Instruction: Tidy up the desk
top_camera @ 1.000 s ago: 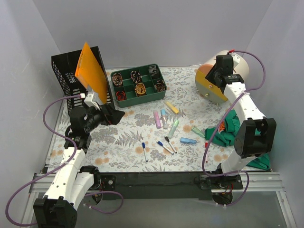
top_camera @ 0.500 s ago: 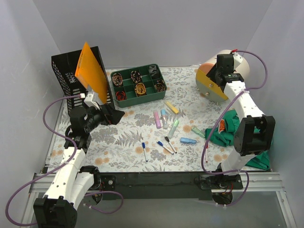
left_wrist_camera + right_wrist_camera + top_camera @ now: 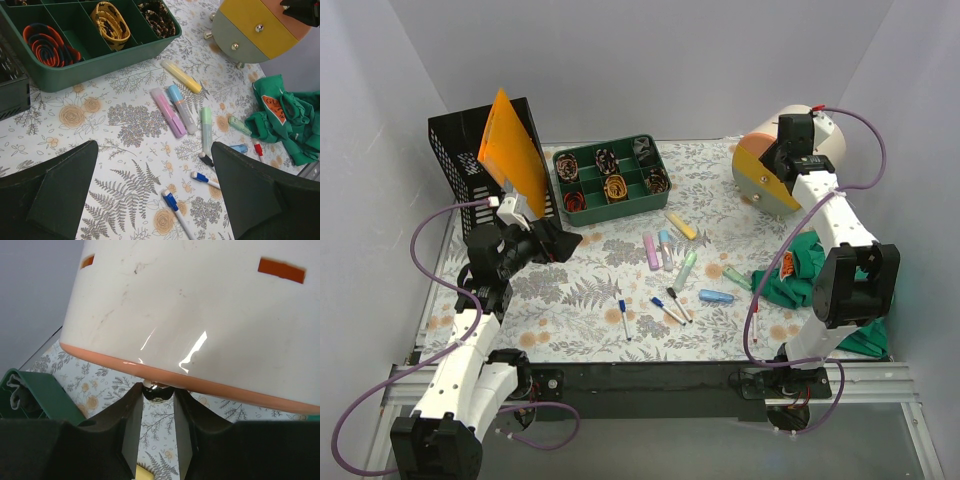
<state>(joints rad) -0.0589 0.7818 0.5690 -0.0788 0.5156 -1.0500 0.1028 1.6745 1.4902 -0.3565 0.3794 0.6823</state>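
The desk has a pale fern-and-flower covering. My right gripper is at the round white drawer unit at the back right. In the right wrist view my right gripper is shut on a shiny metal knob at the unit's orange front edge. My left gripper is open and empty above the left of the desk. In the left wrist view the left gripper hangs over a blue-capped marker and several highlighters.
A green compartment tray with coiled bands stands at the back. A black mesh basket holding an orange folder is back left. Highlighters and markers lie mid-desk. A green cloth lies at the right.
My right gripper and the front of the drawer unit have shifted slightly right and back. The left arm has not moved.
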